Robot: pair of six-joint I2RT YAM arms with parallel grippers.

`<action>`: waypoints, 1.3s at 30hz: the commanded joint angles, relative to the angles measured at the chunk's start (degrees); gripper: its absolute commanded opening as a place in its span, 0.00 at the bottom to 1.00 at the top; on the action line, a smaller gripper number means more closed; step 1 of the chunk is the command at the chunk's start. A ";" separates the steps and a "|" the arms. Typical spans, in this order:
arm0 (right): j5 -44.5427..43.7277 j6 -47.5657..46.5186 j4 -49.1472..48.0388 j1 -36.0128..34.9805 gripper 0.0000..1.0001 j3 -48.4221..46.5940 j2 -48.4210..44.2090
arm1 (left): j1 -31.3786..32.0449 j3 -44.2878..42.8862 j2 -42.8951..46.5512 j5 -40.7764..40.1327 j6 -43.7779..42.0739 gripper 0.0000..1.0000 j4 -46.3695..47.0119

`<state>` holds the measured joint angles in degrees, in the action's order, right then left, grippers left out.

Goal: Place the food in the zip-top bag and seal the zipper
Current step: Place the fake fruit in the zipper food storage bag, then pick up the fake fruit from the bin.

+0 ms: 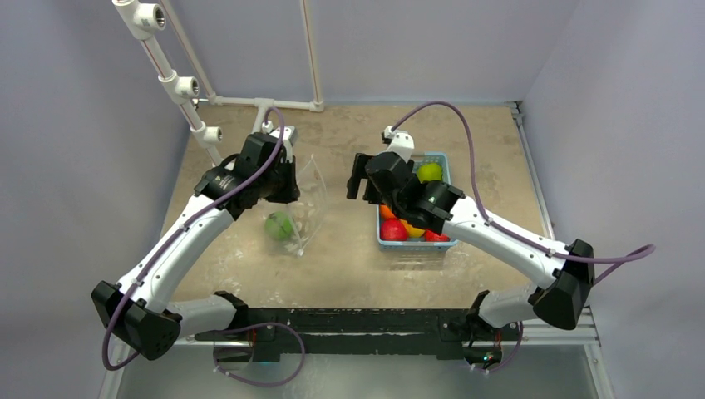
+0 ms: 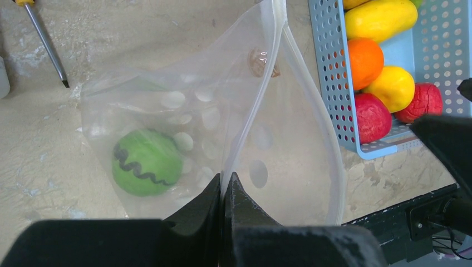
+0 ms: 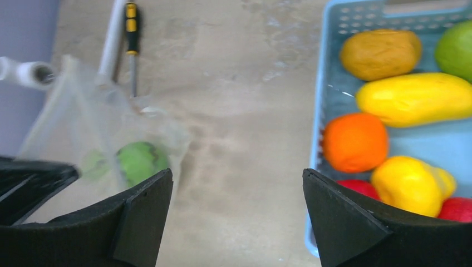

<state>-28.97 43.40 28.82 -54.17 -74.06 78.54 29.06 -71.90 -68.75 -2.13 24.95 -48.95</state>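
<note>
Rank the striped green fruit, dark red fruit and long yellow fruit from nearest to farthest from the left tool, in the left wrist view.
1. Striped green fruit, inside the bag, close to the left tool.
2. Dark red fruit, at the basket's near corner.
3. Long yellow fruit, deeper in the basket.

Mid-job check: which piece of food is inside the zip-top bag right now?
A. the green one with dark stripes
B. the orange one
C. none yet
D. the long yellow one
A: the left wrist view shows the dark-striped green fruit behind the clear wall of the zip-top bag, while the other fruits sit in the blue basket.
</note>
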 commanded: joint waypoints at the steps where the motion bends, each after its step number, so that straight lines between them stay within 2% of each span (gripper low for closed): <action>1: -2.31 3.28 5.89 4.66 0.87 2.08 -0.17 | 0.30 -1.31 1.60 0.29 0.76 0.00 0.93; 8: 1.84 -0.52 1.67 12.29 0.85 7.96 -1.95 | 0.30 -1.24 1.37 0.07 0.58 0.00 1.05; 16: 4.28 -2.15 -1.41 16.52 0.83 11.12 2.13 | 0.25 -1.16 1.43 -1.09 -0.07 0.00 0.87; 39: 11.30 -6.86 -12.46 20.28 0.82 16.76 11.97 | 0.21 -0.57 1.51 -1.81 -1.17 0.00 0.89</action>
<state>-19.35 37.93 19.97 -34.44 -58.35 89.89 29.06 -71.90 -68.64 -3.27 24.45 -48.93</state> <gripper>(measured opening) 0.822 0.003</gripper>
